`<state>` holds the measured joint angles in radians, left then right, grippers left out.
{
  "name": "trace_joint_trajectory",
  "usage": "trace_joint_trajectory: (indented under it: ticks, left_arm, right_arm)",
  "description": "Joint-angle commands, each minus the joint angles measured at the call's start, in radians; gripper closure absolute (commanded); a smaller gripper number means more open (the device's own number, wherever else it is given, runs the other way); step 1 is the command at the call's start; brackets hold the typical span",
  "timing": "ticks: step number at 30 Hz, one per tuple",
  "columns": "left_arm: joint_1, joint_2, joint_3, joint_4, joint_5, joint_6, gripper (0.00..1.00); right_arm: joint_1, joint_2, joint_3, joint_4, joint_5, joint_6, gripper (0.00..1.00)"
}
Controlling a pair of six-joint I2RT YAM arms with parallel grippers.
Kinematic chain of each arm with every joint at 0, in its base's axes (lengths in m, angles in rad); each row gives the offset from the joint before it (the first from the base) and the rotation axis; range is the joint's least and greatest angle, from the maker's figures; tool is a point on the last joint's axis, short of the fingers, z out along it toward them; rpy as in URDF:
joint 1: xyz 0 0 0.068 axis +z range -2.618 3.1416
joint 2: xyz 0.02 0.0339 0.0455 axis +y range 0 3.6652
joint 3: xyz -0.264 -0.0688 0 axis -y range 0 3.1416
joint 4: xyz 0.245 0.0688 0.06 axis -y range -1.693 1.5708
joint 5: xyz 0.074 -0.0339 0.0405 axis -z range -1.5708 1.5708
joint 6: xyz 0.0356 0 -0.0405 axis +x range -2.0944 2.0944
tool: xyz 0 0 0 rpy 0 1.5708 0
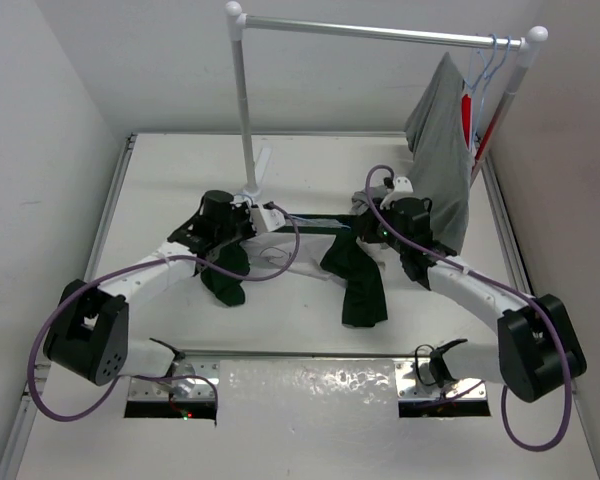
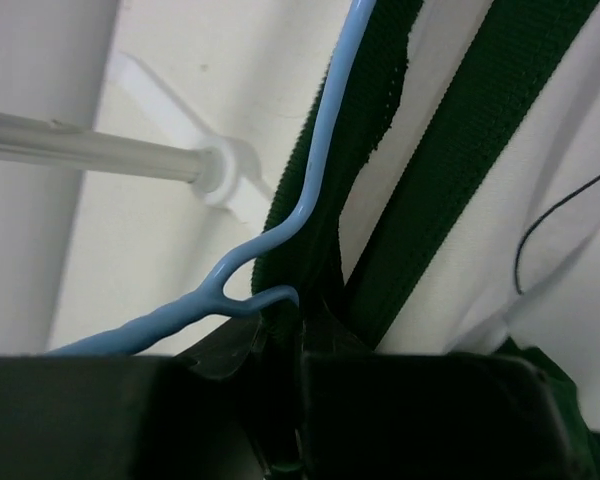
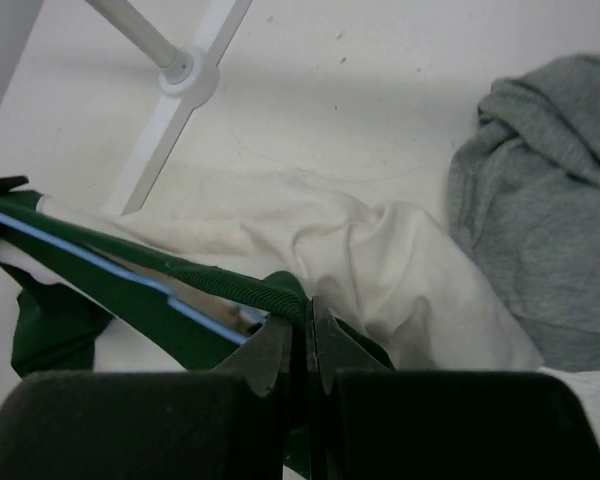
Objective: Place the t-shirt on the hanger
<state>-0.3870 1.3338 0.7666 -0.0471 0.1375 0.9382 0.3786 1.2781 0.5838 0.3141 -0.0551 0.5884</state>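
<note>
The t-shirt (image 1: 363, 290) hangs between my two grippers, its dark green sleeves drooping onto the table. My left gripper (image 1: 255, 222) is shut on the green collar band (image 2: 460, 150), as the left wrist view shows (image 2: 302, 315). The light-blue hanger (image 2: 310, 190) runs through the collar there, with its neck and hook end sticking out beside my fingers. My right gripper (image 1: 372, 228) is shut on the other side of the collar band (image 3: 240, 288), seen close in the right wrist view (image 3: 310, 315). The hanger's arm (image 3: 205, 320) lies inside the stretched collar. The white body (image 3: 360, 260) is bunched on the table.
A white clothes rack (image 1: 380, 32) stands at the back, its post (image 1: 245, 110) just behind the left gripper. A grey garment (image 1: 442, 150) hangs from the rail down to the table by the right gripper. Light-blue hangers (image 1: 490, 55) hang at the rail's right end.
</note>
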Motion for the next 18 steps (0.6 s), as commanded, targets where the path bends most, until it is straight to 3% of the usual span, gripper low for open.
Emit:
trace_joint_trajectory:
  ticks: [1, 5, 8, 11, 12, 15, 17, 18]
  left_arm:
    - [0.014, 0.033, -0.042, 0.093, -0.415, 0.145, 1.0]
    - [-0.085, 0.085, -0.087, 0.234, -0.596, 0.247, 1.0]
    - [-0.136, 0.094, -0.037, 0.185, -0.561, 0.199, 1.0]
    - [-0.154, 0.058, 0.052, -0.001, -0.322, 0.076, 1.0]
    - [-0.154, 0.036, 0.077, -0.09, -0.164, 0.045, 1.0]
    - [-0.153, 0.018, 0.132, -0.187, 0.079, -0.025, 1.0]
    - [-0.154, 0.016, 0.157, -0.207, 0.137, -0.061, 1.0]
    - [-0.154, 0.021, 0.163, -0.218, 0.175, -0.07, 1.0]
  right_arm:
    - [-0.023, -0.046, 0.086, -0.19, 0.237, -0.219, 1.0]
    - [0.107, 0.013, 0.184, -0.335, 0.485, -0.379, 1.0]
    - [0.16, 0.075, 0.269, -0.383, 0.483, -0.397, 1.0]
    - [0.163, 0.083, 0.266, -0.254, 0.258, -0.406, 1.0]
    - [0.166, 0.079, 0.261, -0.207, 0.092, -0.409, 1.0]
    - [0.192, 0.075, 0.281, -0.125, -0.089, -0.441, 0.96]
    - [0.215, 0.073, 0.321, -0.161, -0.124, -0.502, 0.95]
    - [0.218, 0.073, 0.326, -0.167, -0.174, -0.516, 0.89]
